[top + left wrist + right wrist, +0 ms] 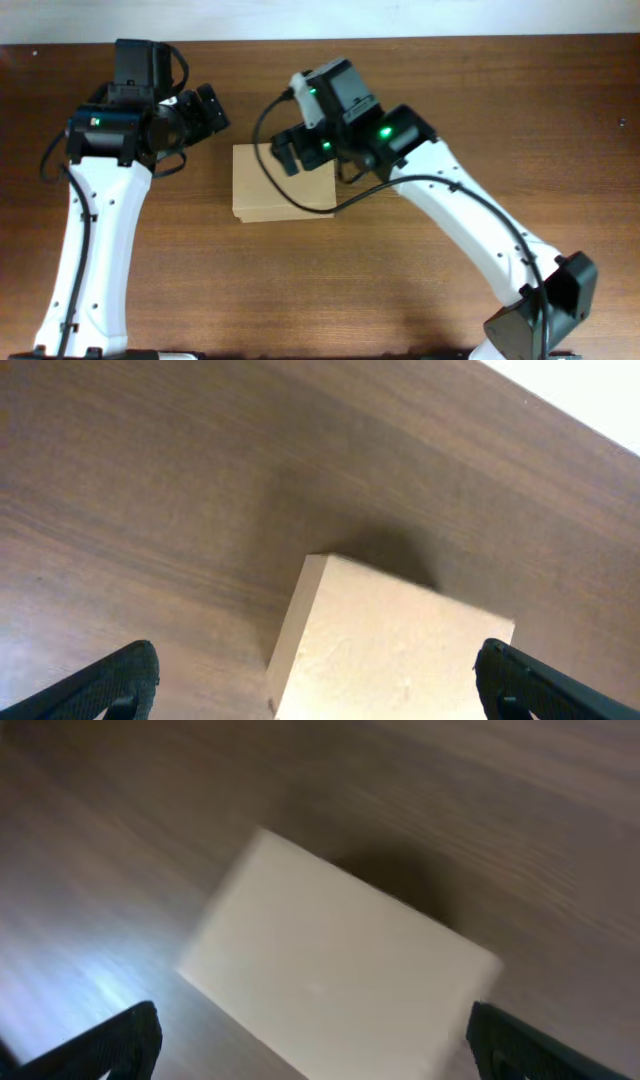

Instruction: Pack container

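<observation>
— Container (268,185) position?
— Lid down, flat on the counter (420,290), mid-scene; it sits between the two arms.
— Left end effector (318,680)?
— Spread wide, nothing held; it hangs just beyond the container's far left corner.
— And the right end effector (318,1042)?
— Spread wide too, empty; it hangs over the container's far right part.

White arms (95,230), black joints (135,65), black cables (259,130), green lights (382,131).

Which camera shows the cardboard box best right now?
Right wrist: nearly the whole top of the box shows, though blurred. Overhead is sharp, but the right gripper covers its upper right corner. Left wrist shows only one end, cropped.
</observation>
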Robot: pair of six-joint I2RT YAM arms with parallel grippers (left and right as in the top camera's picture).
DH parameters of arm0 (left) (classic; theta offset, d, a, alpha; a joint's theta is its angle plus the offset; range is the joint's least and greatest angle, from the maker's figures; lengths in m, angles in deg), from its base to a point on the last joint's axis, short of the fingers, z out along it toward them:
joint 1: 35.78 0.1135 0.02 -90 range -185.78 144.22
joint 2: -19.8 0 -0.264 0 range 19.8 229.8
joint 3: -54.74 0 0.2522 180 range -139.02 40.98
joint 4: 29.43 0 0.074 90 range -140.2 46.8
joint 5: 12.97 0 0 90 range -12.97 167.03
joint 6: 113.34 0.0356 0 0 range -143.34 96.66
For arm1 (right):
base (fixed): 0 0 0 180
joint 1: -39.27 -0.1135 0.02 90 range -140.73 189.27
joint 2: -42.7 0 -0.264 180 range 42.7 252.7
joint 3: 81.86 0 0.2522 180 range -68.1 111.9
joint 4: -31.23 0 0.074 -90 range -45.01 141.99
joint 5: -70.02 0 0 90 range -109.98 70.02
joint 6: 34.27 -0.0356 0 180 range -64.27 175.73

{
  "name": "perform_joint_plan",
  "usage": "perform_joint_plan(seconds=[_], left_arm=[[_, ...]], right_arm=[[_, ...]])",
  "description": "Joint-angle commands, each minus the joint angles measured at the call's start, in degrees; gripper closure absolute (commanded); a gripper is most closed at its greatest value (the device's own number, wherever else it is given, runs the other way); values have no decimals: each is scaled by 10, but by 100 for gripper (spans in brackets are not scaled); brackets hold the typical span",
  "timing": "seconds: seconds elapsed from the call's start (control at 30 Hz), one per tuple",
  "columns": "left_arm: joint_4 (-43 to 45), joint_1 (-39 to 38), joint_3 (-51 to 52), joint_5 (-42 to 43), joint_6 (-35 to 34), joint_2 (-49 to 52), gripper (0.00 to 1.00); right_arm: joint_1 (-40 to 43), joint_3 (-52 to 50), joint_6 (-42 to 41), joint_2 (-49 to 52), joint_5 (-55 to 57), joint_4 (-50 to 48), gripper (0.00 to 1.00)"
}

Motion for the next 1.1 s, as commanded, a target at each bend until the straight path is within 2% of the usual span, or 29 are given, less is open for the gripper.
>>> perform_joint_plan(seconds=[0.0, 0.2, 0.37, 0.47, 0.57, 0.6, 0.83, 1.07], left_arm=[[-35, 17, -1, 1, 21, -35, 0], [-60, 17, -1, -7, 39, -132, 0], [-91, -4, 5, -20, 39, -210, 0], [-102, -24, 33, -20, 33, -263, 0], [-90, -44, 82, -21, 26, -326, 0], [-69, -54, 121, -21, 26, -372, 1], [-14, -58, 283, -24, 27, -538, 0], [3, -58, 403, -16, 37, -663, 0]], right_arm=[[58, 9, 54, -68, 5, 45, 1], [136, 9, 125, -196, 6, 136, 1], [154, -6, 155, -281, 17, 183, 1], [157, -54, 161, -349, 23, 185, 1], [157, -113, 174, -413, 23, 183, 1], [157, -163, 174, -465, 21, 172, 1], [157, -343, 167, -662, 21, 106, 1], [157, -424, 167, -759, 21, 93, 1]])
